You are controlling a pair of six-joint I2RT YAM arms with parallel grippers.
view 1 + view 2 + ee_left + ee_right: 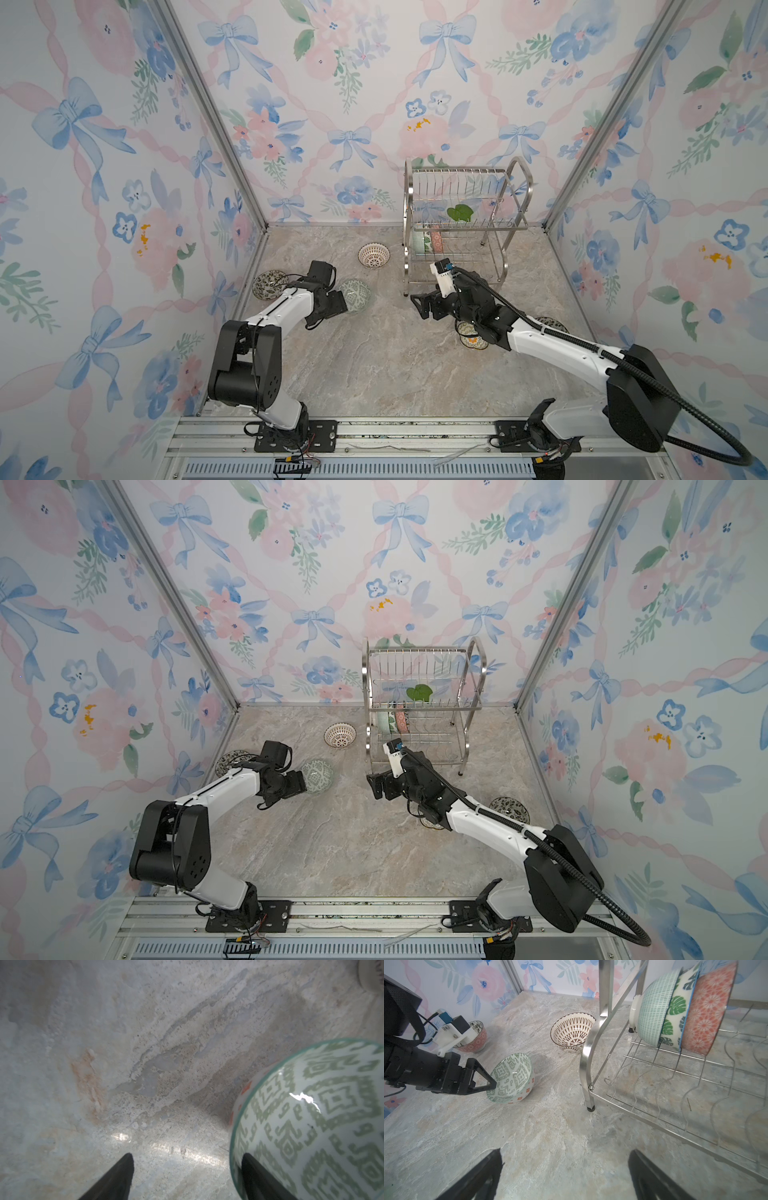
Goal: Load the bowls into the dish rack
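A green geometric bowl (356, 294) (311, 1115) (511, 1078) sits tilted on the marble table, left of centre. My left gripper (344, 302) (187, 1155) straddles its near rim with the jaws wide apart, one finger inside the bowl and one outside. My right gripper (419, 305) (566, 1151) hangs open and empty over bare table, beside the front left leg of the dish rack (409, 208) (588, 1043). Three bowls (675, 1014) stand on edge at the left end of the rack's lower tier.
A brown lattice bowl (374, 254) (573, 1031) sits upright between the green bowl and the rack. A dark floral bowl (268, 284) lies by the left wall. Under my right arm are a scalloped yellow bowl (471, 338) and a dark bowl (509, 809).
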